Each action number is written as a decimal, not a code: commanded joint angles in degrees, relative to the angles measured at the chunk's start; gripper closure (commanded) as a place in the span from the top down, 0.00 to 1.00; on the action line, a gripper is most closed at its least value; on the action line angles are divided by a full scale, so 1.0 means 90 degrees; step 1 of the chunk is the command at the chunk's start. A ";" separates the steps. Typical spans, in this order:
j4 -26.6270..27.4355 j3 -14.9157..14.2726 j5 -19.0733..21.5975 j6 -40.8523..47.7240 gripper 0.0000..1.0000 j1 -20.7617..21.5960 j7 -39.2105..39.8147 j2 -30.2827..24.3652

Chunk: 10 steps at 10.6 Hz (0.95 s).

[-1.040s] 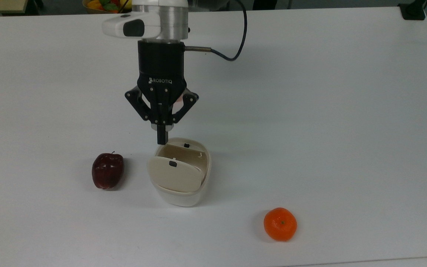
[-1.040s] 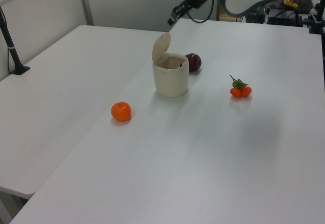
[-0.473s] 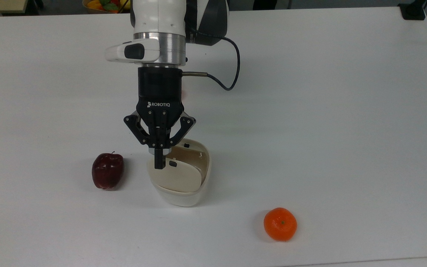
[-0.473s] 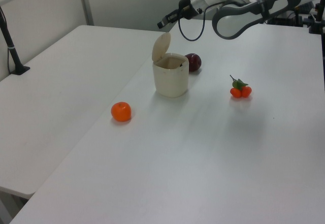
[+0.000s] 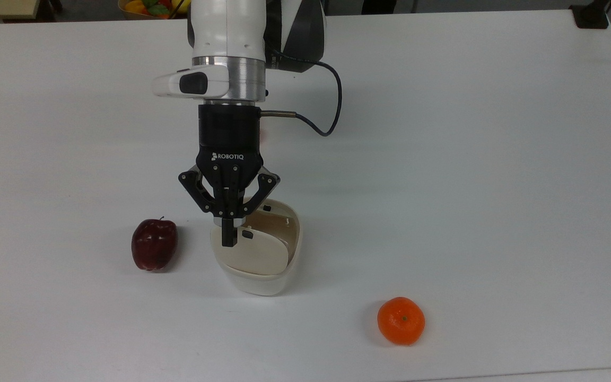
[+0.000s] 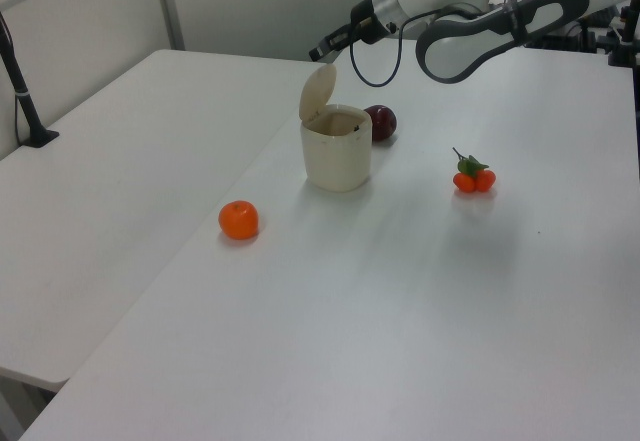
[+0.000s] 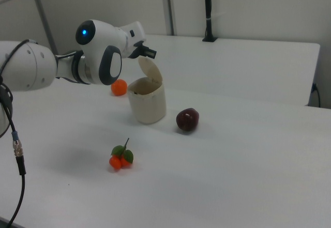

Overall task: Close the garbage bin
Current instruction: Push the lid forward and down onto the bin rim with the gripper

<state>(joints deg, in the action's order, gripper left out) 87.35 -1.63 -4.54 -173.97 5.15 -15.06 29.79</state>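
Centre frame, my clenched gripper point(image 5: 227, 240) overlaps the smooth cream garbage bin point(image 5: 256, 268) and its raised beige lid point(image 5: 252, 253); glossy apple point(image 5: 154, 244) beside, orange point(image 5: 401, 320) lower right.

fruit bowl point(image 5: 149, 7): cut by top edge | pincer point(image 5: 228, 240): hides lid's point(image 5: 252, 253) edge

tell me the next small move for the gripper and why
Probably pull the lid back toward the robot's base and down over the opening. The garbage bin stands open with its lid upright, and the shut gripper sits right by the lid's top edge.
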 commanded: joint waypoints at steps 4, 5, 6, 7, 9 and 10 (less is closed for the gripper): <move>-0.0057 0.0034 -0.0072 0.2753 0.00 0.0111 -0.0095 -0.0516; -0.0057 0.0045 -0.0082 0.3144 0.00 0.0140 -0.0095 -0.0546; -0.0057 0.0045 -0.0092 0.3486 0.00 0.0286 -0.0085 -0.0546; -0.0028 0.0045 -0.0092 0.3664 0.00 0.0316 -0.0066 -0.0526; 0.0021 0.0035 -0.0092 0.3734 0.00 0.0317 -0.0065 -0.0449; 0.0050 0.0045 -0.0092 0.3724 0.00 0.0307 -0.0075 -0.0361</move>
<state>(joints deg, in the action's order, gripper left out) 86.28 -0.96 -4.59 -141.55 7.73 -15.05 26.45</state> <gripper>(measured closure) 0.991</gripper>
